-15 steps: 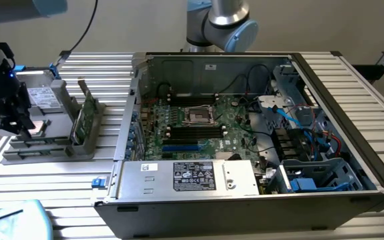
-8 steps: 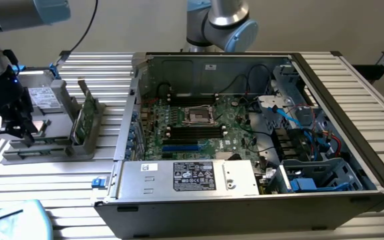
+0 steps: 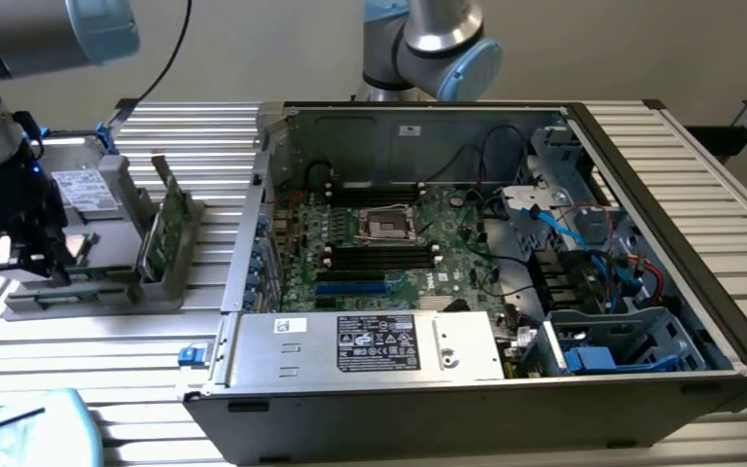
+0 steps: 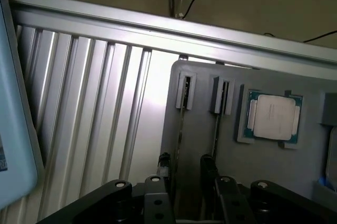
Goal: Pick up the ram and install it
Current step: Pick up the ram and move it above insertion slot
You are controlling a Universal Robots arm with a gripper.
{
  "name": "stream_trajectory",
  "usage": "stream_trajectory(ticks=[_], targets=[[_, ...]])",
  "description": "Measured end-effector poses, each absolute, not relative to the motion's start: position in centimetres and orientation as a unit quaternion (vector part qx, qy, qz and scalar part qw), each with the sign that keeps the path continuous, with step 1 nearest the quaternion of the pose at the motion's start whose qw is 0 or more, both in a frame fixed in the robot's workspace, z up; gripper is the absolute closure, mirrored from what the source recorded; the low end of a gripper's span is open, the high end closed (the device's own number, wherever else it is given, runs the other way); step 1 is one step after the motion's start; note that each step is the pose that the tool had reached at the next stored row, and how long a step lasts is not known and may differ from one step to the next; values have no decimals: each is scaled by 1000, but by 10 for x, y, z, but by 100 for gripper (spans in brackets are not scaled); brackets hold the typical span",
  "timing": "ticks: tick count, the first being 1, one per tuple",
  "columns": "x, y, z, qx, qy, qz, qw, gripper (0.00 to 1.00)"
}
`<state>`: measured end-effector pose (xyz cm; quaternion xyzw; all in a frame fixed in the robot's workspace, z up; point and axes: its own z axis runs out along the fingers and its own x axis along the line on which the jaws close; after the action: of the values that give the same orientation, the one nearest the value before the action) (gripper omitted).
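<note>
Slatted aluminium counter [image 3: 101, 341], with a grey holder [image 4: 202, 129] at nine o'clock of the open computer case [image 3: 347, 122].
My tool [image 4: 186, 169] hangs released, jaws either side of the ram [image 4: 181, 129], which stands on edge in the holder. I judge it light, stiff and fragile, so I'd pinch its flat faces mid-length.

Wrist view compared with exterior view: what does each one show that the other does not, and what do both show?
Wrist view: the whole top of a processor chip seated in its pocket. Exterior view: the open computer case with its motherboard and power supply. Both: the gray holder, the ram standing in it, and the open end effector.
</note>
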<state>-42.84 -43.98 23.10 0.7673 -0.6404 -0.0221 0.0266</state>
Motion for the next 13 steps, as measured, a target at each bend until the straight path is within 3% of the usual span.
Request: stream_trajectory(ticks=[13], targets=[[-427, -450, 211, 777, -629, -24, 26, 63]])
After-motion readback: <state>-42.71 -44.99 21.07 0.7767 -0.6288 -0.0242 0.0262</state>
